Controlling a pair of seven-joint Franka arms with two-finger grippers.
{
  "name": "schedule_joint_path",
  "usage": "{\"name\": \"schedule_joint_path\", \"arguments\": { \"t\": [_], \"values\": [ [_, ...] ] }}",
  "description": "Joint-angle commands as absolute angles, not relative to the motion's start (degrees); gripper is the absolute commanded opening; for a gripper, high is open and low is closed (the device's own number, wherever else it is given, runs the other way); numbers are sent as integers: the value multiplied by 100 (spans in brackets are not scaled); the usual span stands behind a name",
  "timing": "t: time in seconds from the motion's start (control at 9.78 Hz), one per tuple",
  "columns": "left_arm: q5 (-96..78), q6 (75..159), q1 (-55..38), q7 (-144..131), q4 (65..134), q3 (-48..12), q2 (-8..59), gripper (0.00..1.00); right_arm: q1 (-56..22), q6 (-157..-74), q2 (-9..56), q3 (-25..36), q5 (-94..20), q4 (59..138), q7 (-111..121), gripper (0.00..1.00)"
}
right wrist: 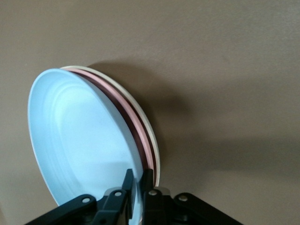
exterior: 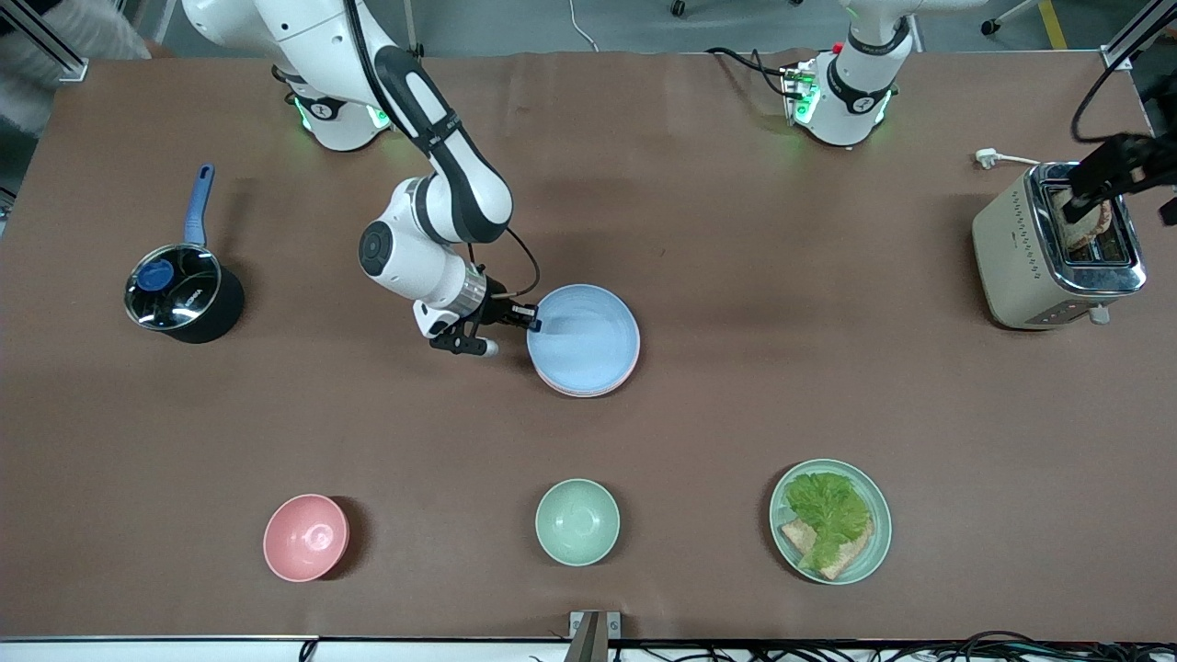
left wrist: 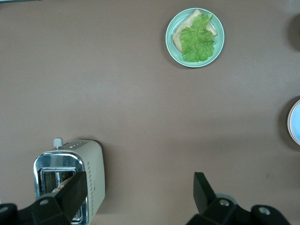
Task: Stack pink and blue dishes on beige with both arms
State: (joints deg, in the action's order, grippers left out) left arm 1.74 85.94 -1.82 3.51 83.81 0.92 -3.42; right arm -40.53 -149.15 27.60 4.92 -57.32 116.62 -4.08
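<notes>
now pinching the rim of the blue plate [right wrist: 79, 140] with the right hand [right wrist: 136, 180], tilted over the pink plate [right wrist: 140, 136] and beige plate [right wrist: 152, 140] mid-tabletop [exterior: 736, 386]. could slide off or drag the stack if released crooked. left hand [left wrist: 138, 192] spread wide above the toaster [left wrist: 70, 176], still moving; beige mostly hidden.

- A brown bench [exterior: 736, 386] carries everything.
- A dark saucepan [exterior: 182, 299] with a blue handle stands toward the right arm's end.
- A cream toaster [exterior: 1048, 248] with bread in a slot stands toward the left arm's end.
- Nearest the front camera, well apart in a row: a pink bowl [exterior: 305, 537], a mint-green bowl [exterior: 577, 521], and a mint-green plate [exterior: 878, 533] holding lettuce [exterior: 828, 506] on bread.
</notes>
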Motion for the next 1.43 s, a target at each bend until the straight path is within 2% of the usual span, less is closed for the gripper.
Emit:
{"name": "schedule_joint_path", "arguments": {
  "t": [0.0, 0.1, 0.31, 0.51, 0.72, 0.92, 1.12, 1.33],
  "values": [
    [220, 8079, -193, 431, 8060, 53, -211, 100, -4070, -14985, 2663, 553, -5897, 11725, -728, 100],
    [185, 8016, -202, 405, 8060, 44, -254, 100, -4000, -14977, 2593, 615, -5889, 11707, -721, 100],
    [123, 7858, -220, 343, 8112, 18, -325, 100, -3999, -14977, 2217, 1157, -5784, 11751, -686, 100],
    [106, 7857, -272, 159, 8069, 26, -282, 100, -3982, -14898, 1804, 1834, -4980, 11751, -694, 100],
    [-218, 7857, -273, -34, 8042, 44, -168, 100, -3990, -14426, 1540, 2493, -4039, 11620, -712, 100],
    [-255, 7823, -255, -184, 8112, 9, -341, 100, -3981, -13435, 1267, 3187, -3318, 11182, -721, 100],
    [-176, 7831, -255, -193, 8121, -114, -325, 100, -3981, -12058, 959, 3697, -1985, 10594, -825, 100],
    [-176, 7918, -255, -211, 8121, -123, -220, 100, -3981, -10756, 625, 3735, -552, 9935, -1412, 100]
  ]
}}
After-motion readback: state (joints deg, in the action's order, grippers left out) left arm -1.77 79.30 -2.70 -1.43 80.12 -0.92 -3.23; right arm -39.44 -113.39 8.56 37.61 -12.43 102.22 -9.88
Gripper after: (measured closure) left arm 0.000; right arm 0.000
